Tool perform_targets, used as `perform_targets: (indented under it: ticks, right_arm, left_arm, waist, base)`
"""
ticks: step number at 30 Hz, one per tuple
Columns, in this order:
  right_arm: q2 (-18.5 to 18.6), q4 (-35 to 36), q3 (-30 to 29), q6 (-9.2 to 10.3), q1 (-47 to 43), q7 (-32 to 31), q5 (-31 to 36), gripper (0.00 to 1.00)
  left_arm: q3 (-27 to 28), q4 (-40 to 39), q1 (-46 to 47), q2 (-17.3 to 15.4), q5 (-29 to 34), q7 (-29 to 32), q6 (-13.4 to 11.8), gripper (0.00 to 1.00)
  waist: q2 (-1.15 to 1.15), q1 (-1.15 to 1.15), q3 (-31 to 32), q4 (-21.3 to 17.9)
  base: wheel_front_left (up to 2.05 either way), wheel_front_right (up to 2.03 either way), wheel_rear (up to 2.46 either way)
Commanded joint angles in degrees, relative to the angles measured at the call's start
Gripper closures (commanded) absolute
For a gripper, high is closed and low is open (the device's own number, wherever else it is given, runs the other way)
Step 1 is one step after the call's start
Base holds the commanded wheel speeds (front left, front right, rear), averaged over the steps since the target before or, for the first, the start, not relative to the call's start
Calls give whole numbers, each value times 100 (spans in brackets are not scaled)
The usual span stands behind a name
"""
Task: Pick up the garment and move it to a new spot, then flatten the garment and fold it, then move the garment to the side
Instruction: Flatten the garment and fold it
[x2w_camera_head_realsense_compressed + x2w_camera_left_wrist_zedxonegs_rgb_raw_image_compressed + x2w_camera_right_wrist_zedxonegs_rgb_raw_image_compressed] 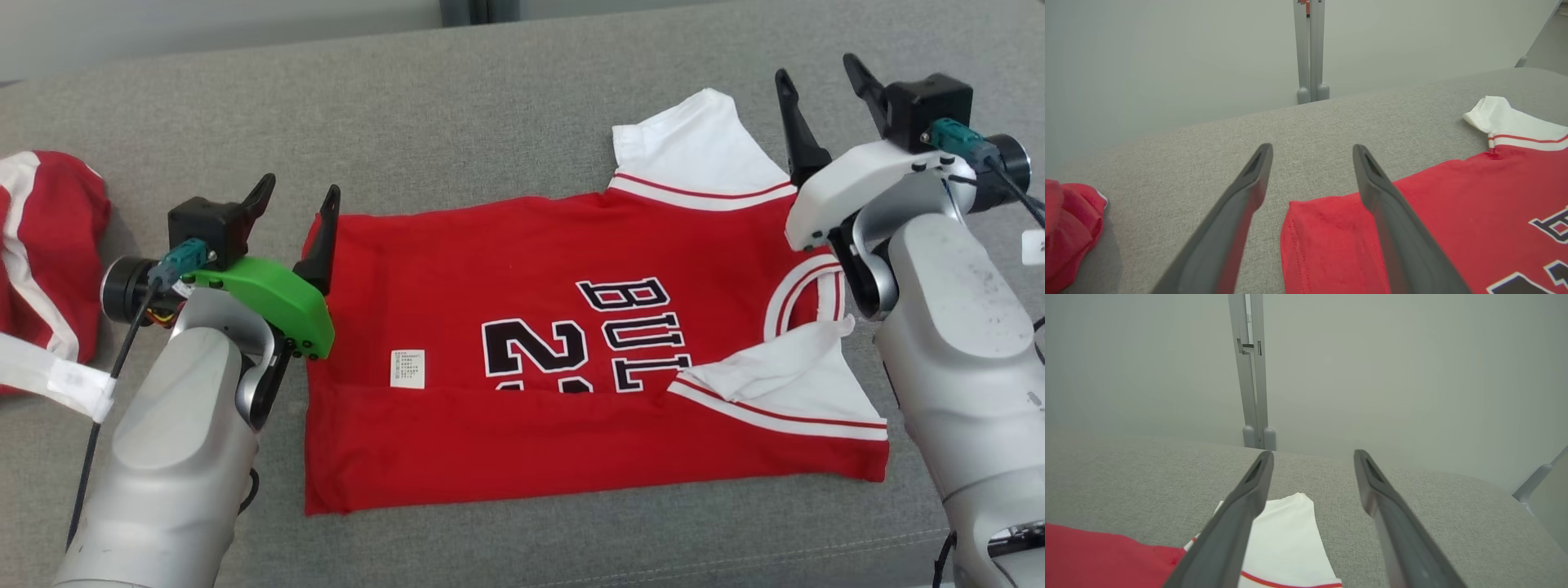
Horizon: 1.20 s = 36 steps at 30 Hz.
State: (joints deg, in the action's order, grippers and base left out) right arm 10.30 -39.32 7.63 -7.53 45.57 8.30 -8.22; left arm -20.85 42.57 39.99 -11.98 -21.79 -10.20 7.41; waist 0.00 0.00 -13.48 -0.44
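Our left gripper stands wide open and holds nothing. In the left wrist view, the far hem corner of the jersey lies low between its fingers, toward 6 o'clock. The right-hand finger crosses over the red cloth there, but we cannot tell whether it touches. In the head view, the jersey body spreads away from this gripper toward 4 o'clock.

Our right gripper is just as wide open and empty. The white far sleeve lies at its 8 o'clock, and the rest of the jersey runs on toward 7 o'clock.

The jersey lies flat on the grey cushion. Its long axis runs from 9 to 3 o'clock in the head view, with the hem at 9 and the collar at 3. The 6 o'clock long edge is already folded up over the lower part of the number, and the near sleeve is turned in on top.

We judge that the coming move turns on the 12 o'clock long edge, which is not yet folded. Each gripper sits by one end of it, left nearer the hem and right nearer the sleeve. Both would have to carry that edge toward 6 o'clock together, or the fold will skew.

A second red garment sits well apart at 9 o'clock.
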Motion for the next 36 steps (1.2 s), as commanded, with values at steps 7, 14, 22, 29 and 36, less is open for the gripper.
perform_targets:
  ticks: [7,14,22,29,36]
  right_arm:
    - [58,-976,213,9,906,89,186,0]
    - [-6,-1738,364,9,1398,264,202,0]
    - [-21,-2437,554,9,1908,214,316,0]
    - [25,-2887,603,9,2314,200,404,0]
    - [171,-3216,524,9,2612,-20,477,0]
  left_arm:
    - [-603,727,631,-149,-552,70,6,0]
    - [-1122,1108,890,-172,-1091,46,6,0]
    - [-1581,1454,1270,-231,-1494,40,7,0]
    - [-2025,1475,1455,-139,-1894,150,7,100]
    - [-2389,1187,1646,-196,-2105,-240,3,100]
  waist:
    - [0,0,-707,80]
    - [0,0,-891,72]
    - [0,0,-1148,71]
    - [0,0,-1330,182]
    - [0,0,-1485,387]
  base:
    - [0,0,0]
    - [0,0,0]
    - [0,0,0]
    - [0,0,0]
    - [0,0,0]
